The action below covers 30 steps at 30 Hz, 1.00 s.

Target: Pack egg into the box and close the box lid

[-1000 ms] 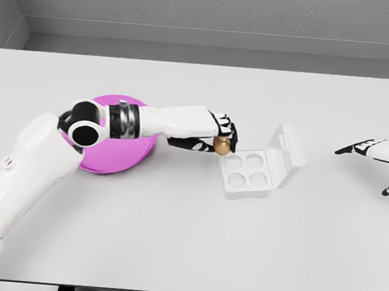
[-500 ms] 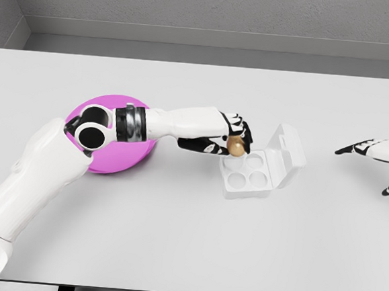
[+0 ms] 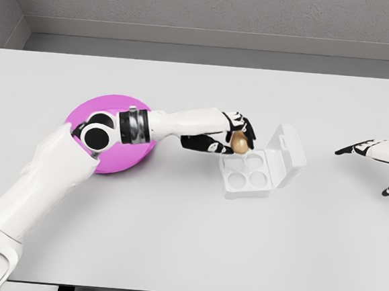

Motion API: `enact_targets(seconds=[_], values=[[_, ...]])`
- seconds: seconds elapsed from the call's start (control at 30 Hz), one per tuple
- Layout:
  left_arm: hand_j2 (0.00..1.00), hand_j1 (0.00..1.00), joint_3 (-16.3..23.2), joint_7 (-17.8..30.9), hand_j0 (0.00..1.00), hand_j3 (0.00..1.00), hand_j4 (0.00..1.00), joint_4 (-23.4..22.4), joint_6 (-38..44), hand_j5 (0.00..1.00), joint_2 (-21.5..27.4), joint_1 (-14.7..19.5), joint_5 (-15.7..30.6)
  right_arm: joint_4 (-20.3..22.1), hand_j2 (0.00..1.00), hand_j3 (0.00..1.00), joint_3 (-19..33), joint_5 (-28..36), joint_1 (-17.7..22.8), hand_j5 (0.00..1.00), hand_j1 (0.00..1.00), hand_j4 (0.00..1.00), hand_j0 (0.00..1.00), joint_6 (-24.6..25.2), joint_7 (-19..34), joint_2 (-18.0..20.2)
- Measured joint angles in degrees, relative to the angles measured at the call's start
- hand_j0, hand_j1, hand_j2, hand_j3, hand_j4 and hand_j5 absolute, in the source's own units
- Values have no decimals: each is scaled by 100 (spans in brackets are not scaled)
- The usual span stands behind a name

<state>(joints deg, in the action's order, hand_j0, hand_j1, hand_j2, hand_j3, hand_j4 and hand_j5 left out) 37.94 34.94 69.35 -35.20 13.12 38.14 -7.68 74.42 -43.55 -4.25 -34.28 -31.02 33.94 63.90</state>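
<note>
A brown egg (image 3: 240,143) is held in my left hand (image 3: 232,136), whose fingers are curled around it just above the back left edge of the white egg box (image 3: 249,171). The box sits near the table's middle, with round wells that look empty. Its lid (image 3: 287,153) stands open, tilted up and back to the right. My right hand (image 3: 382,163) hovers at the far right edge with fingers spread, holding nothing.
A magenta plate (image 3: 111,139) lies on the left of the white table (image 3: 194,240), partly hidden under my left forearm. A grey wall runs behind the table's far edge.
My left hand has carried the egg rightward from beside the box's left corner to above its back left edge. The right hand has stayed still.
</note>
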Motion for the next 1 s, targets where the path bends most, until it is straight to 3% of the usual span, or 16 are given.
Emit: enact_targets(seconds=[0.6, 1.0], values=[[34, 34, 438, -2, 34, 34, 34, -232, 3, 34, 53, -44, 1679, 1, 100, 100, 0, 0, -9, 100, 100, 100, 100, -3, 0, 0], [36, 36, 661, -2, 36, 36, 36, -249, 343, 36, 267, -18, 2257, 1, 100, 100, 0, 0, 0, 100, 100, 100, 100, -3, 0, 3]])
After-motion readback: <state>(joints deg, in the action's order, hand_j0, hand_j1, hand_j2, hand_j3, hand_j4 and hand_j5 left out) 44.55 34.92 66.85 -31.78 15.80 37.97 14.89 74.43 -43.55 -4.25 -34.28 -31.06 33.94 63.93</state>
